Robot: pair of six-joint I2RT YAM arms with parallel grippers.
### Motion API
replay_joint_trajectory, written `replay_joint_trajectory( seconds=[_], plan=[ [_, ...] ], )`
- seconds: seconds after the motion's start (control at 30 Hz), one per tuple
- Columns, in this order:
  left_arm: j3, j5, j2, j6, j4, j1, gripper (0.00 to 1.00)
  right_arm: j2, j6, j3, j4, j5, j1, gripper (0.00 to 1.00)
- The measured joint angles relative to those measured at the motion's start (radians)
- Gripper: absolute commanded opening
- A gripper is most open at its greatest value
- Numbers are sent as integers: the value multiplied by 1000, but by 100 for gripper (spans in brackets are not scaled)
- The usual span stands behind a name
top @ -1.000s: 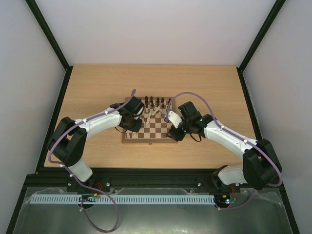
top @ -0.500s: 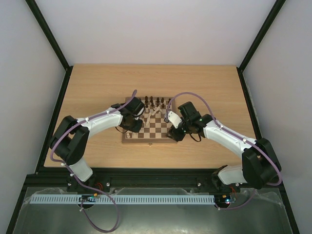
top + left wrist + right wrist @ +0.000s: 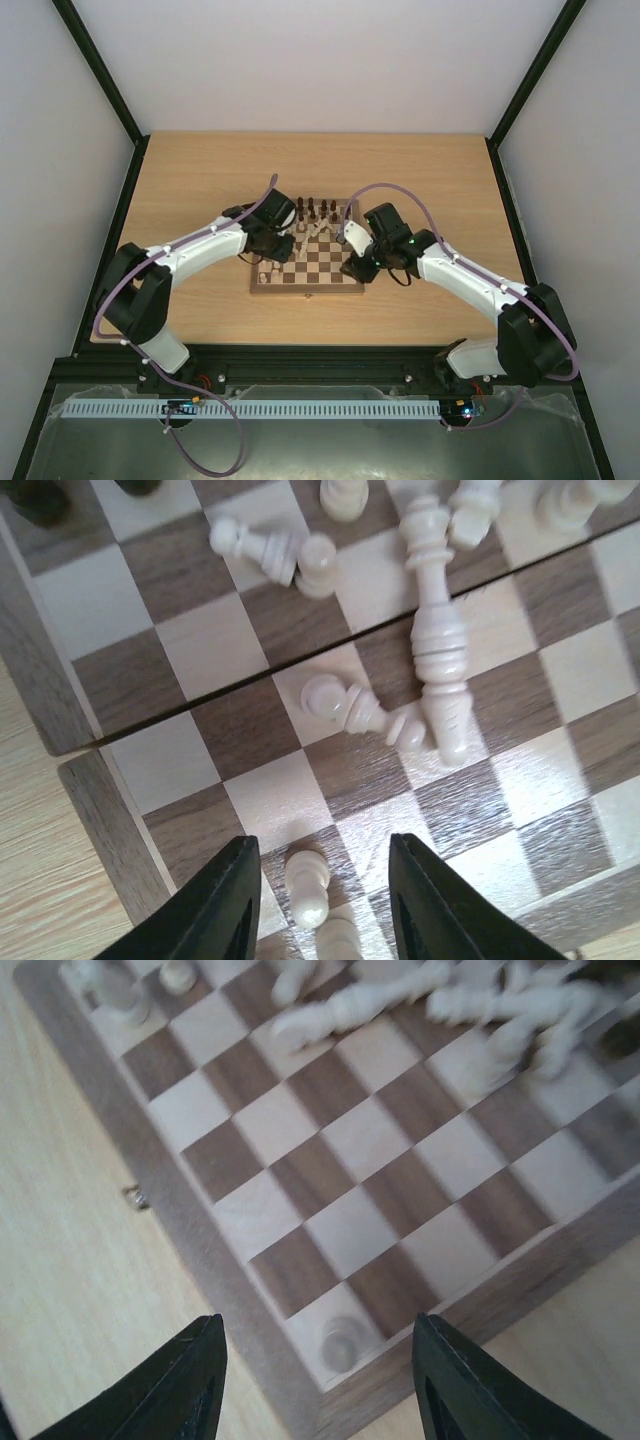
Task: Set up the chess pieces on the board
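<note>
Your left end effector [image 3: 322, 872] gapes around an upright pawn [image 3: 306, 888], toppled pieces [image 3: 438, 655] at 12 o'clock; your right end effector [image 3: 318, 1332] hangs open over the board's [image 3: 372, 1140] corner pawn [image 3: 341, 1344].

Light wood table [image 3: 200, 180], board [image 3: 318, 270] atop

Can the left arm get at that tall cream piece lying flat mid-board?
Probably yes: the left gripper is open just short of the tall cream piece, with nothing over it, though a fallen pawn lying against it could get knocked.
</note>
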Motion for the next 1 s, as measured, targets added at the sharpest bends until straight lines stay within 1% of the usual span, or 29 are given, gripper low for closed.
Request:
replay_joint_trajectory(
  seconds=[0.23,0.4,0.53,0.67,0.8,1.0],
  plan=[
    [-4,18,-92,3,59,5,41,51,19,134,-6,139,0,52],
    [-58,23,-154,12,131,16,44,217,29,256,-14,192,0,52],
    [-93,11,-172,13,146,39,48,328,36,332,-24,205,0,52],
    [-103,-3,-181,5,150,71,48,415,42,405,-38,210,0,52],
    [-103,11,-184,0,153,120,48,484,51,482,-61,193,0,48],
    [-104,34,-184,-2,154,177,48,558,69,568,-89,171,0,39]
  ],
)
